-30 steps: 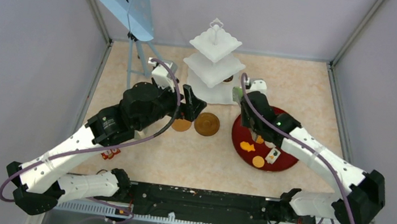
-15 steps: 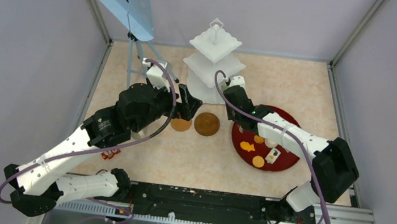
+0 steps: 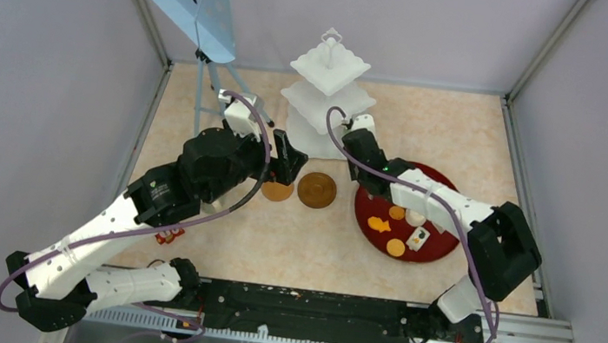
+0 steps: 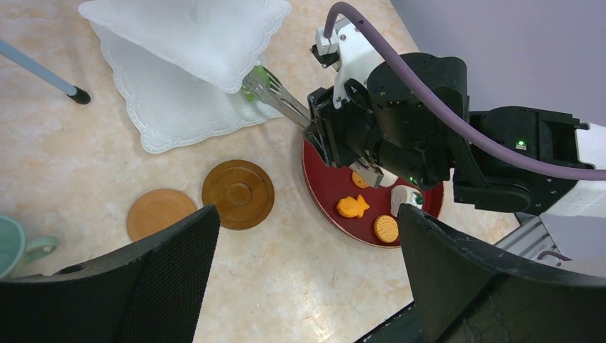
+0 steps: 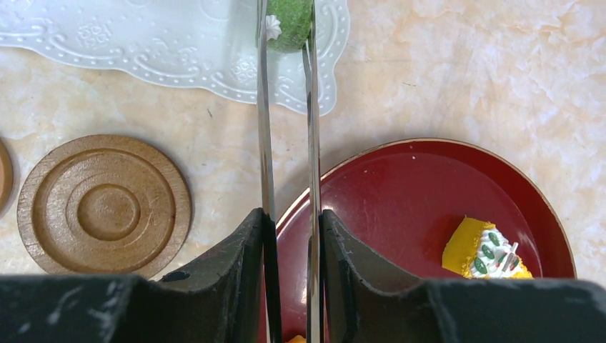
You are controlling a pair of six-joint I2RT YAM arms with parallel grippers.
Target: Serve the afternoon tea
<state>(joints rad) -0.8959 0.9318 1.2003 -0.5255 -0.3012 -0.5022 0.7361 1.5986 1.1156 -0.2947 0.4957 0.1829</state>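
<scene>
right claw (image 5: pixel 289 239) clamped on tongs (image 5: pixel 265 143) for reach | tongs pinch green sweet (image 5: pixel 289 21) at stand's (image 5: pixel 143 43) bottom tier, likely to serve it | left claw (image 4: pixel 307 218) spread wide, empty | wedge (image 5: pixel 488 250) waits on tray (image 5: pixel 429 186)

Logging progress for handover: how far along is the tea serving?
Done: a dark brown sweet rests on the white stand. In hand: the right gripper, shut on the tongs, holds the green sweet at the stand's bottom tier; the left gripper is open. Left: orange fish, biscuit and yellow wedge on the red tray; teal cup off the coasters.
</scene>
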